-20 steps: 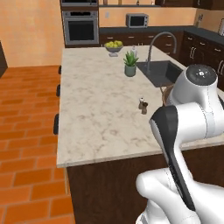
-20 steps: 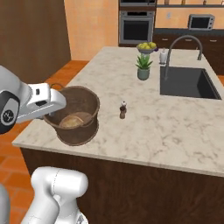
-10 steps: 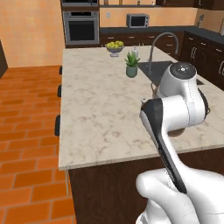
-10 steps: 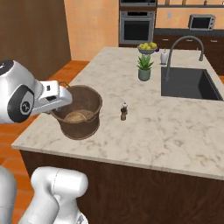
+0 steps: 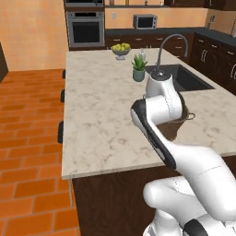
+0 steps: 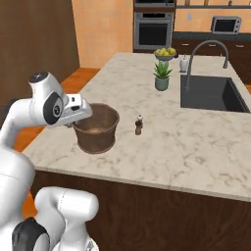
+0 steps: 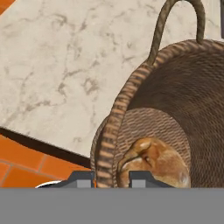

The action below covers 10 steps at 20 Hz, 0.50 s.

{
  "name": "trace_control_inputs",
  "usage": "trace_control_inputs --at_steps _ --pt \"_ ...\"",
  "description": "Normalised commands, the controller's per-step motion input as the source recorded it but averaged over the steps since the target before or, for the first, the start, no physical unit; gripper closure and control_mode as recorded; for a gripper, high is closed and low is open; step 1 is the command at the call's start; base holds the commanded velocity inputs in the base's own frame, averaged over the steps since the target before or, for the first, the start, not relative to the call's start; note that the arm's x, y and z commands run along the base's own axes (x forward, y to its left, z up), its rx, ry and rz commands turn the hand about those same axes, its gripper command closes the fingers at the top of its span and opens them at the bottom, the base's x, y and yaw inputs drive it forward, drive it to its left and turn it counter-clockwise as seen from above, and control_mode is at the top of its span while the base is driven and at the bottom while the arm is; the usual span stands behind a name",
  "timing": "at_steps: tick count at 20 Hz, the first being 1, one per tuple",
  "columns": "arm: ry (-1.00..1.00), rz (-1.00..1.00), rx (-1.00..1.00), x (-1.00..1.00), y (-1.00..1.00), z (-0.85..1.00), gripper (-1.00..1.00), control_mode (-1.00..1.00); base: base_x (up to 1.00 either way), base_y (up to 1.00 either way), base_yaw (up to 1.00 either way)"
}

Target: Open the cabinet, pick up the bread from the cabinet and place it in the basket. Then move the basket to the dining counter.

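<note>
Your claw (image 7: 106, 178) is clamped on the rim of the basket (image 6: 97, 128), which is held above the marble desk (image 6: 196, 142) near its edge, bread (image 7: 153, 162) lying inside it

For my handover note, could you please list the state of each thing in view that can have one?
Gripper: shut on the round brown woven basket's rim.
Round brown woven basket: upright over the counter edge, rim pinched by the gripper; its base is not touching.
Golden-brown bread loaf: lying inside the basket.
Pale beige marbled dining counter: bearing a small dark bottle, potted plant and fruit bowl.
</note>
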Motion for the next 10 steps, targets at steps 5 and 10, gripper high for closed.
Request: trace_control_inputs --at_steps 5,10 --pt "0.08 0.13 0.0 1.0 0.0 -0.75 1.0 -1.0 0.0 0.0 0.0" --pt "0.03 0.13 0.0 1.0 0.0 -0.78 1.0 -1.0 0.0 0.0 0.0"
